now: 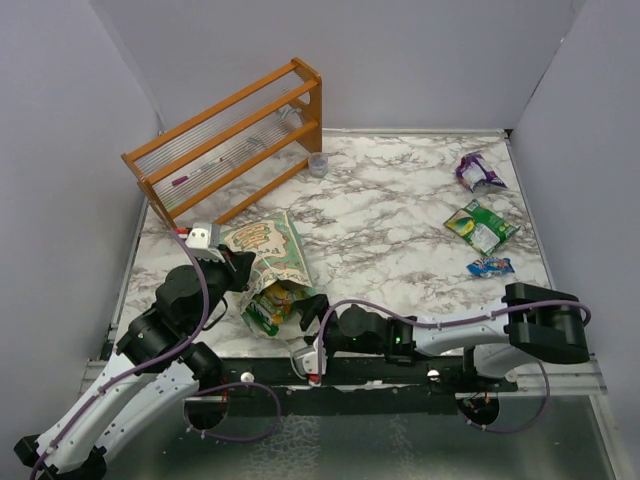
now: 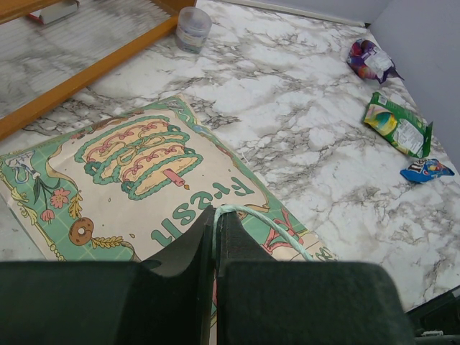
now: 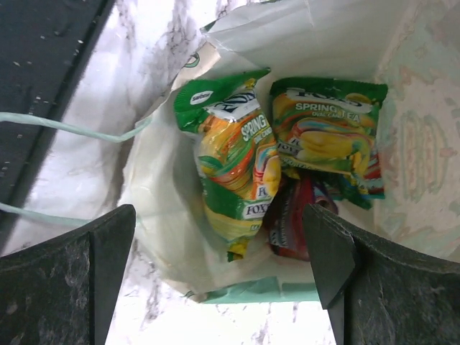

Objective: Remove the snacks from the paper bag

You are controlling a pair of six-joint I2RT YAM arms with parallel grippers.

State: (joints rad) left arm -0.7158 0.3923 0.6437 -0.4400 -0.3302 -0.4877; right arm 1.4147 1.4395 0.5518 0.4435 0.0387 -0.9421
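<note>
Green rectangular paper bag (image 2: 108, 165), cream-orange printed front: I read one word in green letters, "Fresh". It stands upside down in my left wrist view, toward the bag's mouth end.

Inside the bag:
- The green-and-yellow crinkled foil packet (image 3: 233, 180) nearer the bag's cord handles (image 3: 72, 128) bears "SPRIN" and "FOX", both cut short by creases.
- The second green-and-yellow foil packet (image 3: 327, 136), farther from those handles, bears "SPRING". The small line beneath it I cannot read with certainty.
- The dark red foil packet (image 3: 287, 215) under both shows no legible text.
</note>
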